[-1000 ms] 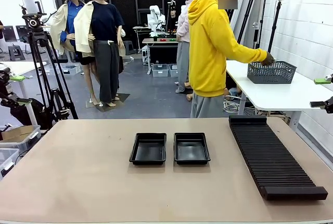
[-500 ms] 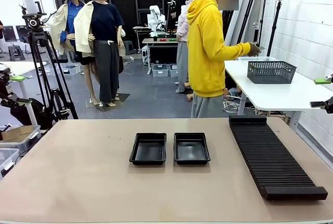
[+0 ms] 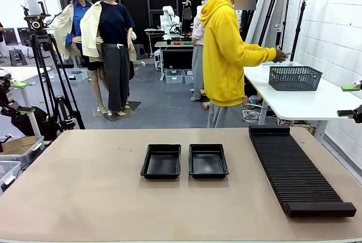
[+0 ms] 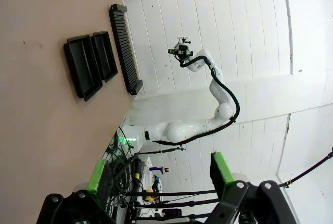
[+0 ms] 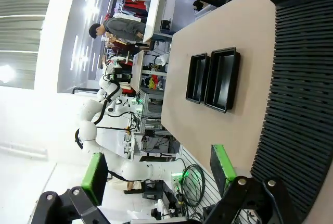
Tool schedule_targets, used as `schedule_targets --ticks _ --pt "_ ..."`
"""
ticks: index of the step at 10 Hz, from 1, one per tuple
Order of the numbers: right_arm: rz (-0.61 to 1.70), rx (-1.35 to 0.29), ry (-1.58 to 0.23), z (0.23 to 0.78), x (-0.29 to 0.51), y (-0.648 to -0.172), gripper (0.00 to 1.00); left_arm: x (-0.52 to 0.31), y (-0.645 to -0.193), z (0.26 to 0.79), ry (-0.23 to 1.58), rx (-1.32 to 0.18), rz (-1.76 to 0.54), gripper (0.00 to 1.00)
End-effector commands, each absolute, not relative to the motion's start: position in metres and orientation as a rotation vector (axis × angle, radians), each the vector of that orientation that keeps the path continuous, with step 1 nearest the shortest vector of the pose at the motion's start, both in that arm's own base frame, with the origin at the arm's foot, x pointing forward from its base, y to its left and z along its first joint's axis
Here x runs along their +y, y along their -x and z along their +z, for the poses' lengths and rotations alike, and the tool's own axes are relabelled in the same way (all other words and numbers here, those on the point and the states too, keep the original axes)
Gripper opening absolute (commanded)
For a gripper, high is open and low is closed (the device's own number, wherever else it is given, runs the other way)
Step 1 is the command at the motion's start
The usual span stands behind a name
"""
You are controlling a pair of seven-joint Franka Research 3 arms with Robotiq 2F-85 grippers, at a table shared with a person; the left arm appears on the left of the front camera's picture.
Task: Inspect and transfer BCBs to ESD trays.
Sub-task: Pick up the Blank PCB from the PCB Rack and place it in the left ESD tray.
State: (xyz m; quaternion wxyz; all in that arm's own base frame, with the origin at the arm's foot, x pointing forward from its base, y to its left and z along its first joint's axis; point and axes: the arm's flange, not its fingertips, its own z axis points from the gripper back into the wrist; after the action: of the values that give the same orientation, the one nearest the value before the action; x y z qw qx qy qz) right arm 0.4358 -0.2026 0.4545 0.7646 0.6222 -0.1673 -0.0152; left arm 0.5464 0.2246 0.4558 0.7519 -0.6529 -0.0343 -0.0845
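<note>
Two empty black ESD trays (image 3: 162, 161) (image 3: 208, 160) lie side by side mid-table. No BCBs are in view. My left gripper (image 4: 158, 172) hangs open and empty high above the table, with the trays (image 4: 83, 67) far below it. My right gripper (image 5: 157, 172) is likewise open and empty, looking down on the trays (image 5: 222, 78). In the front view the fingers of the left gripper (image 3: 21, 97) and the right gripper (image 3: 348, 100) peek in at the picture's edges. A person in a yellow hoodie (image 3: 226, 56) stands beyond the table, turned away towards a side table.
A long black ribbed rack (image 3: 297, 169) lies along the table's right side. A grey mesh basket (image 3: 294, 77) sits on the white side table behind it, with the person's hand (image 3: 278, 55) held just above and left of it. A tripod (image 3: 48, 73) stands at the far left.
The person's hand has lifted off the mesh basket and now hovers above its left end. Neither arm, the trays nor the rack has moved.
</note>
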Motion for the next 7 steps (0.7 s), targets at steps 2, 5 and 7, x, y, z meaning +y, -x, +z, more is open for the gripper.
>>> schedule_targets --ticks 2,5,7 --pt "-0.034 -0.362 -1.352 0.4544 -0.2024 -0.4359 1.0 0.2254 -0.5466 0.4566 1.428 -0.079 -0.175 1.0" --pt "-0.034 -0.362 -1.352 0.4544 -0.2024 -0.4359 1.0 0.2254 -0.5466 0.4566 1.428 -0.079 -0.175 1.0" --pt "-0.034 -0.362 -1.352 0.4544 -0.2024 -0.4359 1.0 0.2254 -0.5466 0.4566 1.428 -0.079 -0.175 1.0"
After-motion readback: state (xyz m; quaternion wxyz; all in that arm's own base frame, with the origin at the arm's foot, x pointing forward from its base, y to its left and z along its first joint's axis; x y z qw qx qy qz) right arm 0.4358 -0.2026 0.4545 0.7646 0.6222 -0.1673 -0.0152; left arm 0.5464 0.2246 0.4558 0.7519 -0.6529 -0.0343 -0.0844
